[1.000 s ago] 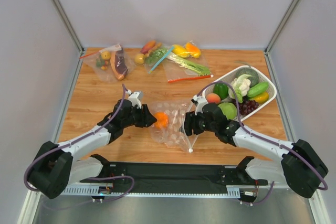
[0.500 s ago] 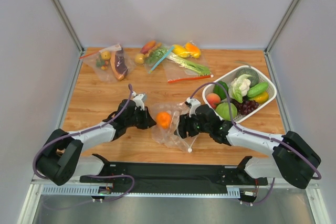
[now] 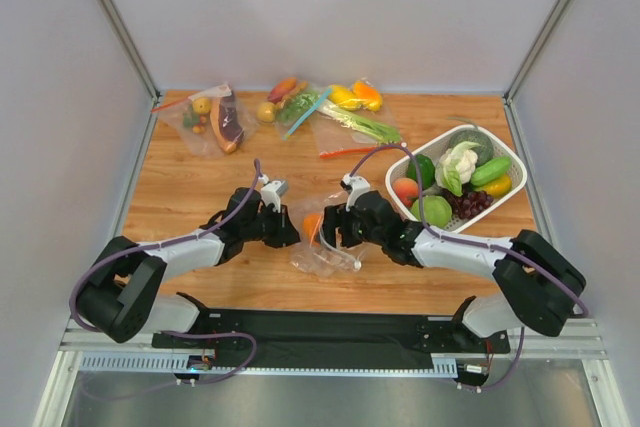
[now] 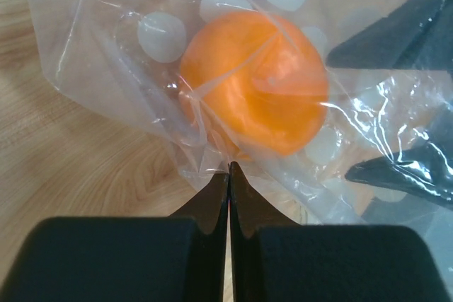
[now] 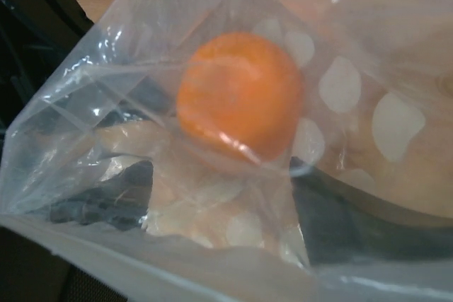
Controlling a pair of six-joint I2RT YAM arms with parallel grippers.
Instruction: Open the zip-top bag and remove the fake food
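The dotted zip-top bag (image 3: 335, 259) lies crumpled at the table's middle with the round orange (image 3: 313, 225) inside. My left gripper (image 3: 290, 230) is shut on the bag's film just below the orange (image 4: 255, 83), pinching a fold (image 4: 229, 167). My right gripper (image 3: 331, 229) faces it from the right. Its fingers (image 5: 106, 203) stand wide apart under draped bag film (image 5: 354, 104), with the orange (image 5: 239, 93) just ahead of them; they also show through the plastic in the left wrist view (image 4: 403, 175). The cauliflower (image 3: 458, 162) and long green piece (image 3: 490, 170) lie in the white basket (image 3: 497, 144).
The basket at the right also holds a peach, a green apple, grapes and other pieces. Other filled bags lie along the back edge: one at the back left (image 3: 215, 117), one with a blue strip (image 3: 305, 112), one with a red strip (image 3: 350, 125).
My right gripper has moved left into the bag toward the orange. My left gripper has edged right, and closed on the film. The bag has bunched up between them.
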